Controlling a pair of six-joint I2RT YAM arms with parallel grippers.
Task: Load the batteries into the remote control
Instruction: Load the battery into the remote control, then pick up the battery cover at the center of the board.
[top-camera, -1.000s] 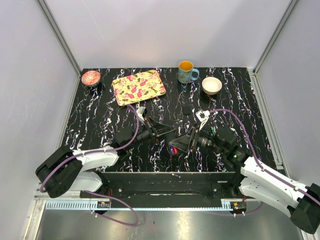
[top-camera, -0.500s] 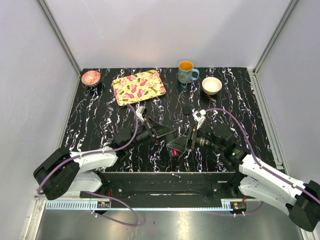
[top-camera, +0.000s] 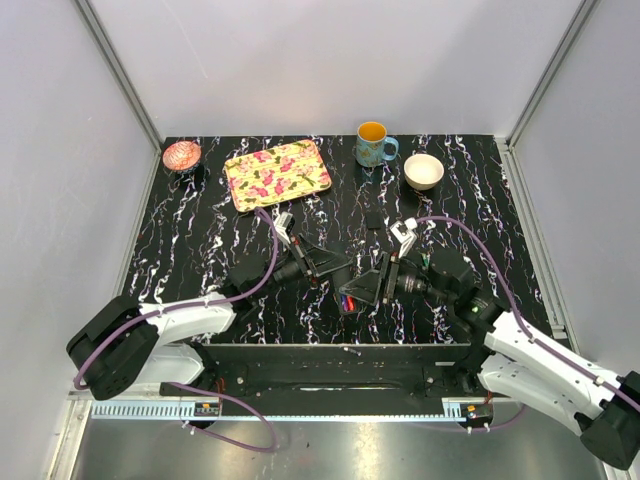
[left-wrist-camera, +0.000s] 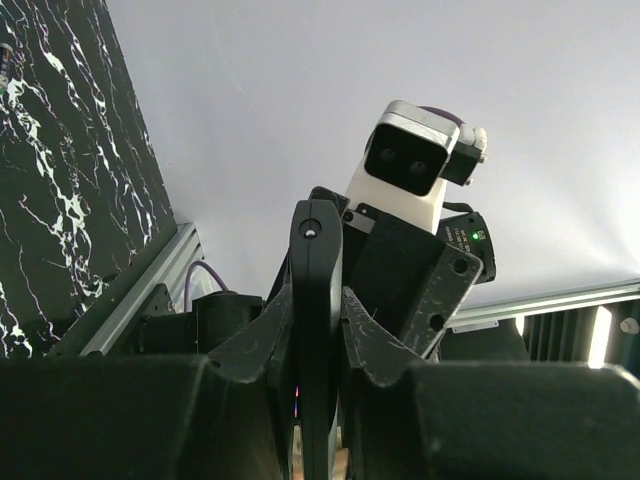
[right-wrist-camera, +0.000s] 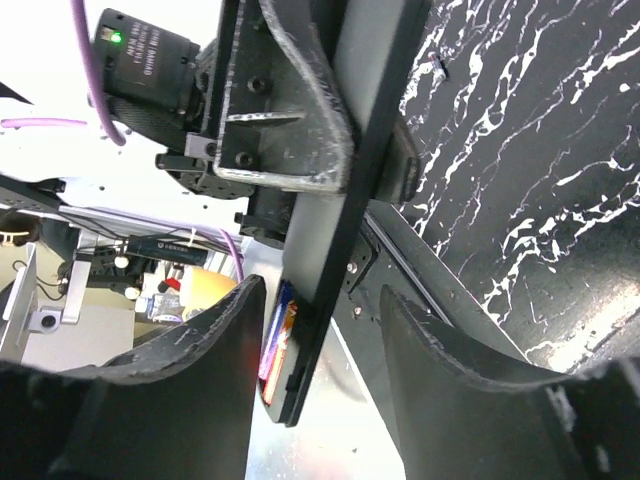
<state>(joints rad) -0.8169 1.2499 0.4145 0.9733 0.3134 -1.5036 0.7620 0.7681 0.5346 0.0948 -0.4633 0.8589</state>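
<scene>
Black, white-veined marble covers the table (top-camera: 200, 220), and over its near middle the two arms meet nose to nose. The left gripper (top-camera: 322, 264) is clamped on the remote control (right-wrist-camera: 352, 200) and holds it clear of the surface as a thin black bar, edge-on to both wrist cameras. In the left wrist view the remote (left-wrist-camera: 316, 330) stands upright, pinched between the two fingers (left-wrist-camera: 262, 335), with the right arm's wrist camera (left-wrist-camera: 410, 165) facing it from just behind.

The right gripper (top-camera: 372, 287) has its jaws apart, and they straddle the free end of the remote. The batteries (right-wrist-camera: 279, 335) show as a red sliver lying against the remote's face near that end, just beside one right fingertip (right-wrist-camera: 215, 340) — whether the finger touches them I cannot tell. From above the same red spot (top-camera: 347, 300) sits between the two grippers, toward the near edge.

Along the far edge stand a pink dish (top-camera: 181, 155) at the left corner, a floral tray (top-camera: 277, 173), a blue mug (top-camera: 373, 144) and a white bowl (top-camera: 423, 171) — all well apart from the grippers. A small flat black piece (top-camera: 373, 218) lies on the surface between the mug and the arms.
</scene>
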